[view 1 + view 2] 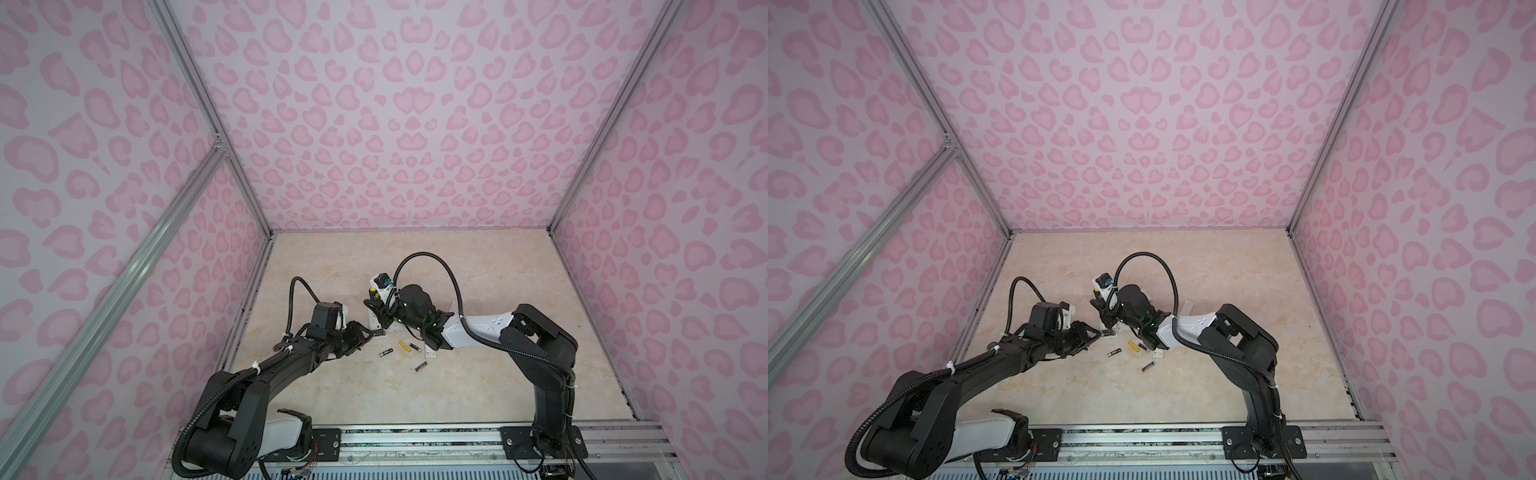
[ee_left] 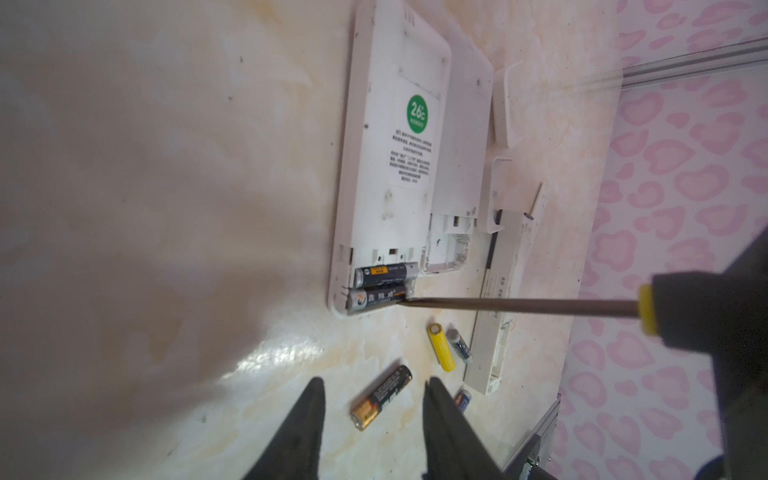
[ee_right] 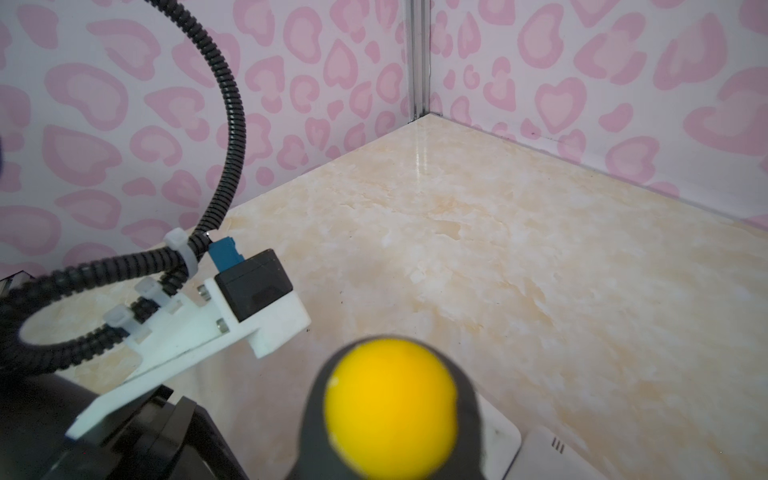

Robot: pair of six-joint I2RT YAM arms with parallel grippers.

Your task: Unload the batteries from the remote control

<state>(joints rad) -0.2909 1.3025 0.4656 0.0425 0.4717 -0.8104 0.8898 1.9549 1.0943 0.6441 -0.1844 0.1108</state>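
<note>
The remote [image 2: 386, 187] lies face down on the table [image 2: 166, 208] with its cover off. Two batteries [image 2: 384, 272] sit side by side in the open bay at its end. The right gripper [image 1: 379, 311] is clamped on the handle of a screwdriver [image 2: 519, 305], whose tip touches the end of the outer battery [image 2: 374, 299]. The left gripper [image 2: 375, 380] hovers just short of the remote, its jaws partly apart and empty. Below it a black-and-gold battery [image 2: 382, 397] lies loose on the table, and a yellow battery [image 2: 441, 347] lies nearby. The step in hand looks like prying the outer battery out of its seat. To do it well, the tip should slip low under the battery's end and lever upward gently. A push along the battery's length would likely slide the light remote across the smooth table. The left gripper could either press the remote's body down or wait to pinch the raised end, and its gap looks wide enough for that. The main risks, as I judge them, are the tip skidding off the rounded metal onto the neighbouring battery and the freed one springing out and rolling away.
</note>
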